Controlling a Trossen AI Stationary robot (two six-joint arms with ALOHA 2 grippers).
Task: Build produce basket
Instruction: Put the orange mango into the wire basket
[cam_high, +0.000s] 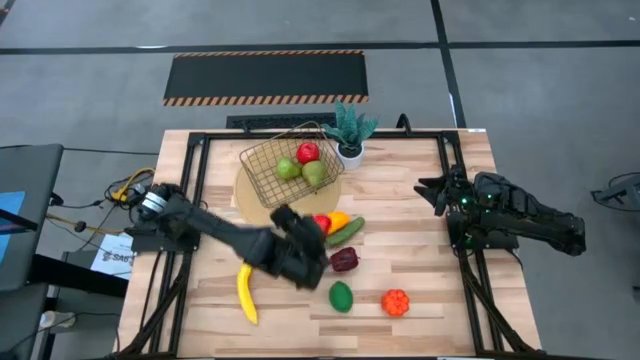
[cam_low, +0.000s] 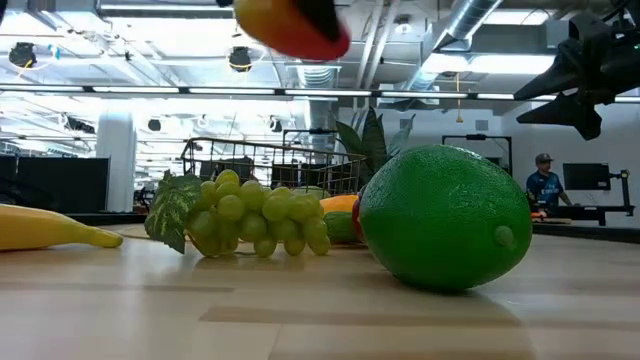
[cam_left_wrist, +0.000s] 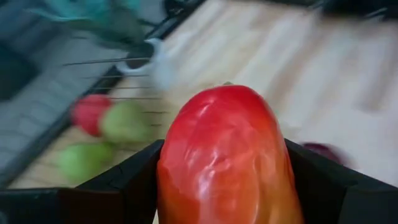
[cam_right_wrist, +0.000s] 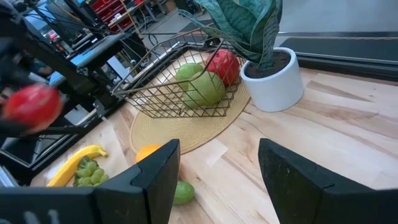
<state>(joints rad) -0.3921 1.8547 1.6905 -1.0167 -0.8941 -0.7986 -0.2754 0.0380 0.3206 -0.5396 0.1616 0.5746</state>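
Left gripper (cam_left_wrist: 224, 186) clamped on a red-orange mango (cam_left_wrist: 227, 155), held up off the table; in the high view it sits centre frame, just below the basket (cam_high: 262, 170).

Basket at upper centre on the round mat (cam_high: 250, 205), holding two green pears (cam_high: 288, 169) and a red apple (cam_high: 308, 152). Plant (cam_high: 350, 130) just right of it.

Right gripper (cam_right_wrist: 217, 180) parked at right edge of table, jaws apart, nothing in them.

Loose on the table: banana (cam_high: 246, 293) lower left, cucumber (cam_high: 346, 231), purple piece (cam_high: 344, 260), lime (cam_high: 341, 296), orange piece (cam_high: 395, 302). Grapes (cam_low: 250, 215) show in the low view.
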